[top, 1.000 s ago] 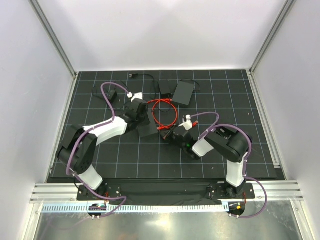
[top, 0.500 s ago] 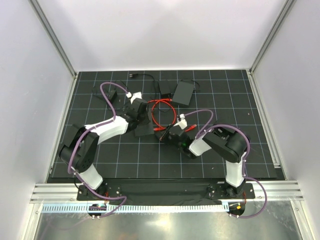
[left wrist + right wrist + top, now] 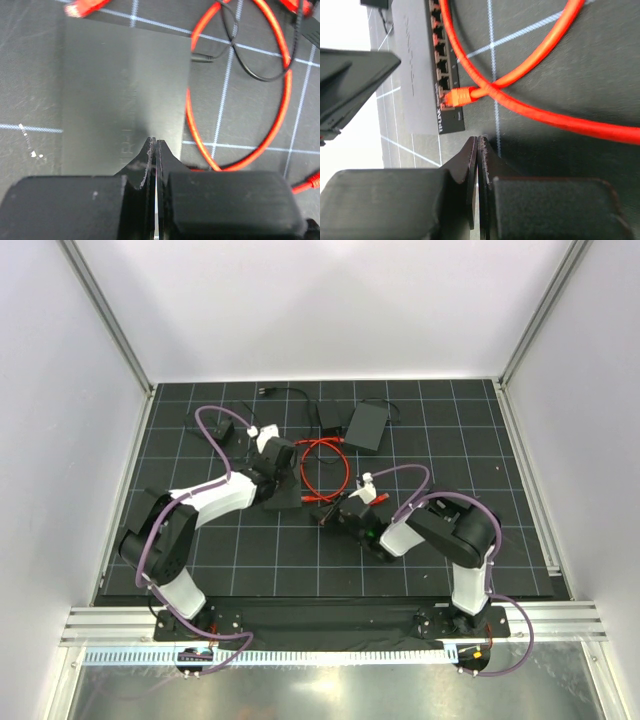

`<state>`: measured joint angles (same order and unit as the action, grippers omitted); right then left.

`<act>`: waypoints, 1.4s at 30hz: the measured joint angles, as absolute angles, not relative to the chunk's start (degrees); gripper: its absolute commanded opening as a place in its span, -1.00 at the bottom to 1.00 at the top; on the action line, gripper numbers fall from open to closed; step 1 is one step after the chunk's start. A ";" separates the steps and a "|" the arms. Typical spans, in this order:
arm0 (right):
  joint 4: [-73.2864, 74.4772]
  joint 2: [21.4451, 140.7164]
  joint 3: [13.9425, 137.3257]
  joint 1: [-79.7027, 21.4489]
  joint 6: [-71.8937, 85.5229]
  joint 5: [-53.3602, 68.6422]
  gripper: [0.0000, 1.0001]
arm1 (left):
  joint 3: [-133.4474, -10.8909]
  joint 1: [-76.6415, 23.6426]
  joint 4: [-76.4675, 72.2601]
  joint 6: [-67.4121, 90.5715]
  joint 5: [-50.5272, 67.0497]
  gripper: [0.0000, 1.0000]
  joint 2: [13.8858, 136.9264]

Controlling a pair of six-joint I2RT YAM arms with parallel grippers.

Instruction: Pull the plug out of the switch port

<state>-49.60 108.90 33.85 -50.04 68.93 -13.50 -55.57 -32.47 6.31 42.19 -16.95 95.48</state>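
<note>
The black network switch (image 3: 283,496) lies flat on the mat. It also shows in the left wrist view (image 3: 115,90) and in the right wrist view (image 3: 417,75). The red cable (image 3: 326,468) coils in a loop to its right. Its red plug (image 3: 454,96) sits in the end port of the switch's row, and shows at the switch's far edge in the left wrist view (image 3: 82,7). My left gripper (image 3: 154,143) is shut and empty, low over the switch top (image 3: 274,468). My right gripper (image 3: 479,144) is shut and empty, just in front of the plug (image 3: 338,512).
A larger black box (image 3: 366,425) and a smaller one (image 3: 330,415) lie at the back. A small black adapter (image 3: 222,428) with a thin black cable (image 3: 290,392) lies at the back left. Metal rails border the mat.
The switch has shifted slightly left and back under my left gripper. My right gripper has moved a little left toward the plug. Both stay shut.
</note>
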 measured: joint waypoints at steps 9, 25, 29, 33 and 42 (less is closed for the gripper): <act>-46.15 109.25 37.45 -50.04 71.70 -14.66 -0.45 | -55.79 -29.89 8.21 44.27 -15.51 -1.00 96.82; -48.10 110.80 37.87 -50.19 80.51 -15.92 -0.15 | -57.21 -24.56 8.21 46.50 -4.03 -1.00 98.87; -48.31 111.04 37.87 -50.19 82.67 -16.19 -0.15 | -59.48 -22.68 10.39 45.95 1.10 -1.00 100.42; -48.01 111.09 37.89 -50.30 84.03 -16.95 -0.15 | -60.10 -21.93 11.22 45.39 3.11 -1.00 100.82; -46.00 111.81 39.86 -50.57 85.06 -19.35 -0.16 | -60.31 -21.93 11.86 43.18 7.44 -1.00 101.25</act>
<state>-46.00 111.81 39.86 -50.57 85.06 -19.35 -60.31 -21.93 11.86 43.18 7.44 101.25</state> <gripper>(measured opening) 0.421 0.010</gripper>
